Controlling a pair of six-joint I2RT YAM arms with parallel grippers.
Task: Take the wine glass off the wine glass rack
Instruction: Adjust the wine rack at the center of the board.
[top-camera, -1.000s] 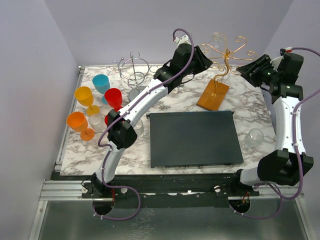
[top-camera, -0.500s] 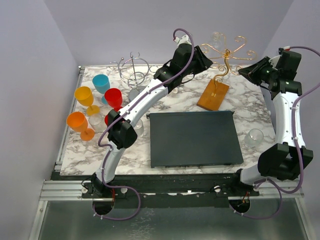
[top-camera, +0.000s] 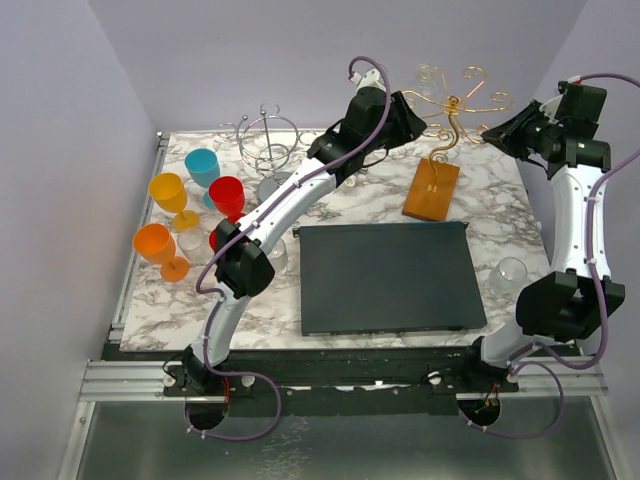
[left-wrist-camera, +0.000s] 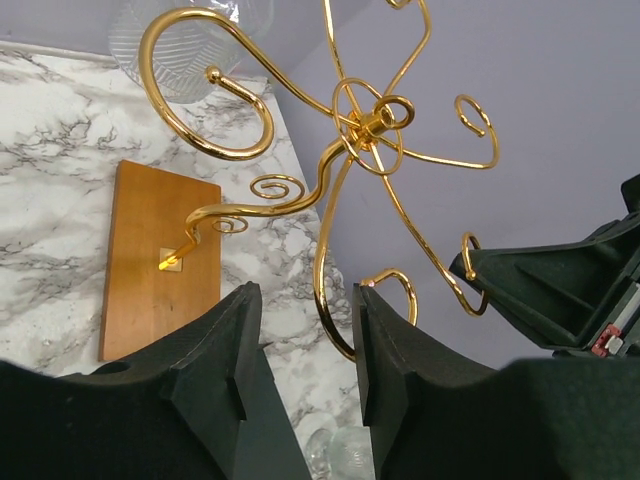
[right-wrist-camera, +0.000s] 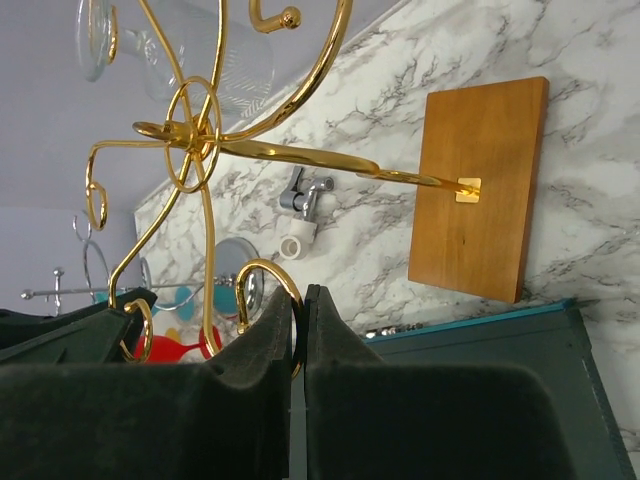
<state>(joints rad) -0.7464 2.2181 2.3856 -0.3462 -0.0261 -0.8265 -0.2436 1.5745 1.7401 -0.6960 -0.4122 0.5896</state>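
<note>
The wine glass rack has an orange-brown wooden base (top-camera: 432, 190) and a gold wire stem that branches into curly hooks (top-camera: 455, 101). A clear wine glass (top-camera: 432, 78) hangs from a far hook; the wrist views also show the glass (left-wrist-camera: 190, 40) (right-wrist-camera: 200, 65). My left gripper (top-camera: 418, 122) (left-wrist-camera: 305, 340) is open, with one gold loop (left-wrist-camera: 335, 320) standing between its fingers. Coming in from the right side, my right gripper (top-camera: 492, 135) (right-wrist-camera: 299, 310) is shut on a curled hook (right-wrist-camera: 270, 275) of the rack.
A silver chrome wire stand (top-camera: 268, 145) sits at the back left. Blue (top-camera: 203, 165), red (top-camera: 227, 193) and two orange goblets (top-camera: 167, 190) (top-camera: 155, 243) cluster at the left. A dark mat (top-camera: 390, 275) lies in the middle, with a clear glass (top-camera: 508, 275) to its right.
My right gripper moved up to the rack's right hook and closed on it. The left jaws opened a little around their loop. The rack's base shifted slightly.
</note>
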